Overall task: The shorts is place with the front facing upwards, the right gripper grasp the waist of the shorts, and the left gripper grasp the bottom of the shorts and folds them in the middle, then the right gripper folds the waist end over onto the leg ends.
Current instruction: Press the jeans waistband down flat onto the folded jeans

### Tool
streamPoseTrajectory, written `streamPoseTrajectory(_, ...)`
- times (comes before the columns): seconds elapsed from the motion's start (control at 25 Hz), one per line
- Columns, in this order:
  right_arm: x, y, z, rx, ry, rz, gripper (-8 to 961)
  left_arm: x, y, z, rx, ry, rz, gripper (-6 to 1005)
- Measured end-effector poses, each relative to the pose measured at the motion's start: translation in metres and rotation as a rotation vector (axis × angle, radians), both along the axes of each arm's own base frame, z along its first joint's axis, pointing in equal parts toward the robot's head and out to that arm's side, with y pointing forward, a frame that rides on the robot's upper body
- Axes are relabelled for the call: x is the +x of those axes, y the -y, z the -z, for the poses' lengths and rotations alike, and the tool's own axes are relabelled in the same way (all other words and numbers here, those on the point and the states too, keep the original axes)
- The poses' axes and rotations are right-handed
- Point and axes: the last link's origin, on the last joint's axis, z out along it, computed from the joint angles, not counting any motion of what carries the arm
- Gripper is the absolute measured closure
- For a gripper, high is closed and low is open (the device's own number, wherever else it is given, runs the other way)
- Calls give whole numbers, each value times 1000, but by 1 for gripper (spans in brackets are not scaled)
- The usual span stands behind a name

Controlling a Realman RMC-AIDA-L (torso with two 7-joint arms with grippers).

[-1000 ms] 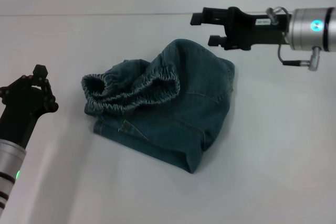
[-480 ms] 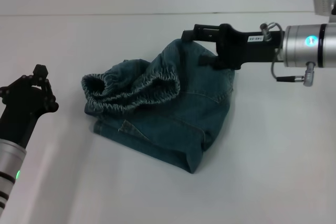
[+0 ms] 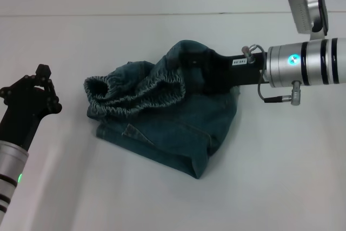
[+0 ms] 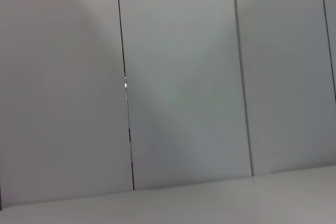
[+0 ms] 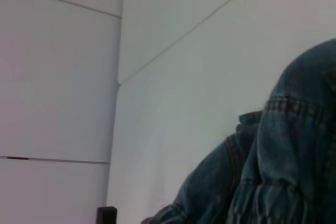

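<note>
The blue denim shorts (image 3: 167,114) lie crumpled in the middle of the white table (image 3: 281,166), with the gathered elastic waist (image 3: 135,93) bunched up and open toward the left. My right gripper (image 3: 197,73) reaches in from the right and is down on the far right part of the shorts. Its dark fingers are spread, with fabric bulging between them. In the right wrist view the denim shorts (image 5: 283,171) fill the near corner. My left gripper (image 3: 42,72) is parked at the table's left, apart from the shorts, fingers together.
Bare white table surrounds the shorts on every side. A seam line (image 3: 162,13) runs across the far part of the table. The left wrist view shows only grey wall panels (image 4: 178,77) above the table edge.
My right gripper has moved left and down from beyond the shorts' far edge onto the fabric. The left arm has barely shifted.
</note>
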Motion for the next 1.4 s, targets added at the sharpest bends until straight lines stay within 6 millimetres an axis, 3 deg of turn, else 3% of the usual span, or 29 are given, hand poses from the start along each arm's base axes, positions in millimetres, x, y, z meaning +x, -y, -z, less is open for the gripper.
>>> streamPoseTrajectory(0.44,6,2,12,-10,56,40,26,2,-2,1,-7,-4,11,984)
streamPoseTrajectory(0.84,-18,-9,30,40,41,47,25,0,0,-1,4,-2,1,984)
streamPoseTrajectory(1.4,-31,-32,20,147,-3,93,25,-6,0,-6,24,-10,-19,985)
